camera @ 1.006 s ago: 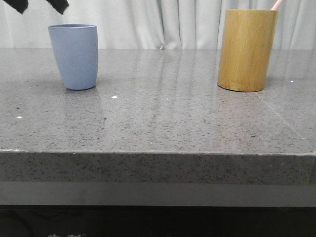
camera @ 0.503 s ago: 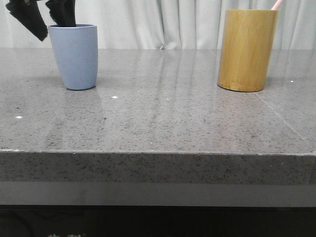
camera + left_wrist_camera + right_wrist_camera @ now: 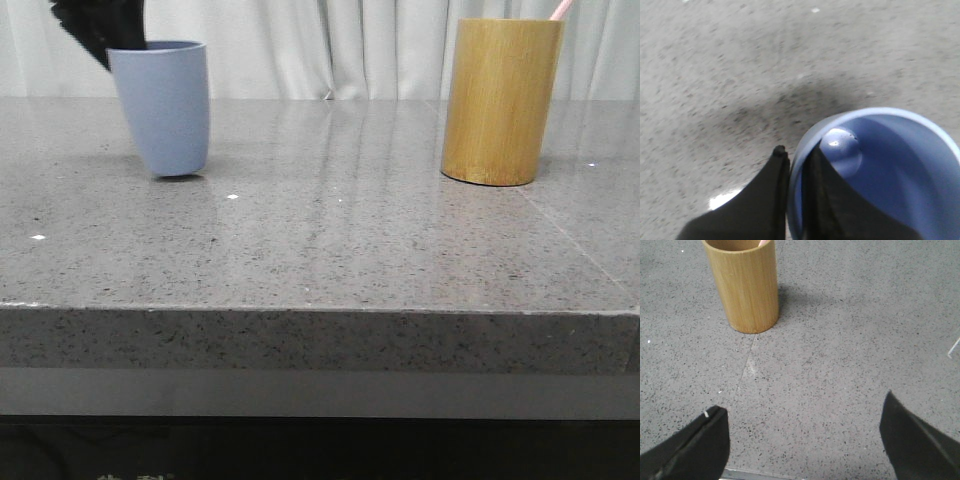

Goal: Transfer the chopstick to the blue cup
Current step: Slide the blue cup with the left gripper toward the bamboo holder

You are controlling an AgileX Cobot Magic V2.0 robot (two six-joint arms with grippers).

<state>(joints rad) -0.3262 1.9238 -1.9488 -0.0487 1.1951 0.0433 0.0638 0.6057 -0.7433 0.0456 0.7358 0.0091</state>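
The blue cup [image 3: 165, 110] is at the far left of the table, tilted, with its base a little off the surface. My left gripper [image 3: 118, 42] is shut on its rim, one finger inside and one outside, as the left wrist view shows [image 3: 795, 152]; the cup's inside [image 3: 900, 170] looks empty. A pale pink chopstick tip [image 3: 562, 9] pokes out of the yellow-brown bamboo cylinder [image 3: 500, 100] at the far right. In the right wrist view, my right gripper [image 3: 802, 405] is open and empty above the table, short of the bamboo cylinder [image 3: 745, 285].
The grey speckled table's front edge [image 3: 320, 310] runs across the front view. A curtain hangs behind the table. A thin white line [image 3: 954, 346] lies at the edge of the right wrist view.
My left gripper came down onto the blue cup's rim and shut on it. The cup has shifted slightly right, tilted and lifted at its base.
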